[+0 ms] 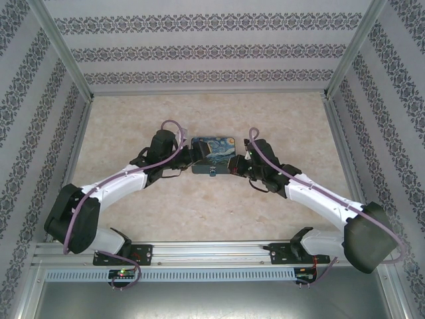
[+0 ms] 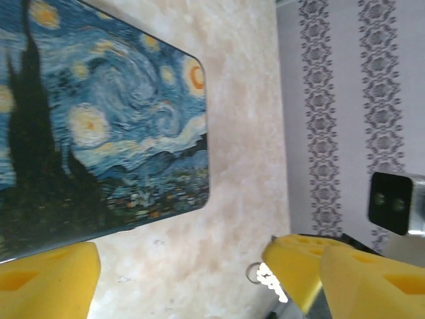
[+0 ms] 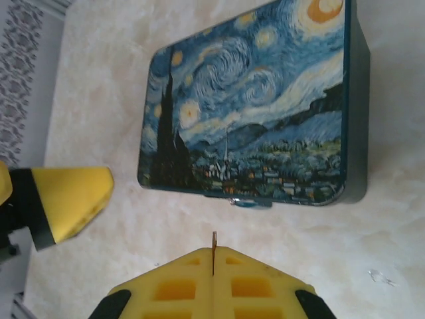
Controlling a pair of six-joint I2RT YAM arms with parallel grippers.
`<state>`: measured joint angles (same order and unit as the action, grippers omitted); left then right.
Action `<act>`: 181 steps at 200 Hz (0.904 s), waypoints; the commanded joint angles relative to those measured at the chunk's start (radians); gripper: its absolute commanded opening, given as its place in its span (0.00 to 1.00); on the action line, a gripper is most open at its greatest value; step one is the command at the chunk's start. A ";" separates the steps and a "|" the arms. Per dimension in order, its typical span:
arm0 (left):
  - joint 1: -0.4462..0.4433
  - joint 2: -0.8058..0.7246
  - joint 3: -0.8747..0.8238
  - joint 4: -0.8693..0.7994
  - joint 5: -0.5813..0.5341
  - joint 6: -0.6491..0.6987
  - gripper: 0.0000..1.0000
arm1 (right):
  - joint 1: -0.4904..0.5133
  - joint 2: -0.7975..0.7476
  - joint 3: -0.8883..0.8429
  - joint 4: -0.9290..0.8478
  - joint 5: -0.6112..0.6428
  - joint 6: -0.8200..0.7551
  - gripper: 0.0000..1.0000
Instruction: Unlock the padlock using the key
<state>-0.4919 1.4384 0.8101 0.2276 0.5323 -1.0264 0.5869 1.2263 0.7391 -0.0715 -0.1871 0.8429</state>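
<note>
Beige marbled table [image 1: 219, 212] with the box [image 1: 213, 154] at centre frame, padlock [image 3: 251, 201] on its lower edge. Right gripper [image 3: 214, 256] is clenched on the key [image 3: 214, 240] at bottom centre; left gripper [image 2: 206, 266] is spread wide and empty.

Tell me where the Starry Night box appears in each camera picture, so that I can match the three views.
Top external: the box lies at the centre of the table.
Left wrist: the box is in the upper left, cut by the top and left edges.
Right wrist: the box is in the upper middle and right, beyond the key.
Shared landmark: the orange moon in the print.
</note>
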 commanded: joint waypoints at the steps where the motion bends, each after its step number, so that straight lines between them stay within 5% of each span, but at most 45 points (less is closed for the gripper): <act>1: -0.015 0.027 -0.015 0.188 0.052 -0.158 0.79 | -0.019 -0.018 -0.006 0.105 -0.074 0.049 0.00; 62: -0.021 0.078 -0.007 0.391 0.081 -0.328 0.62 | -0.055 -0.025 -0.030 0.246 -0.203 0.050 0.00; 135: -0.018 0.035 0.106 0.049 0.162 0.113 0.56 | -0.253 -0.014 -0.096 0.387 -0.613 -0.056 0.00; 181: -0.020 0.087 0.162 0.025 0.228 0.154 0.50 | -0.272 0.021 -0.099 0.397 -0.599 -0.046 0.00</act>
<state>-0.4984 1.5055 0.9318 0.2817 0.7033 -0.9443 0.3225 1.2301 0.6476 0.2749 -0.7551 0.8101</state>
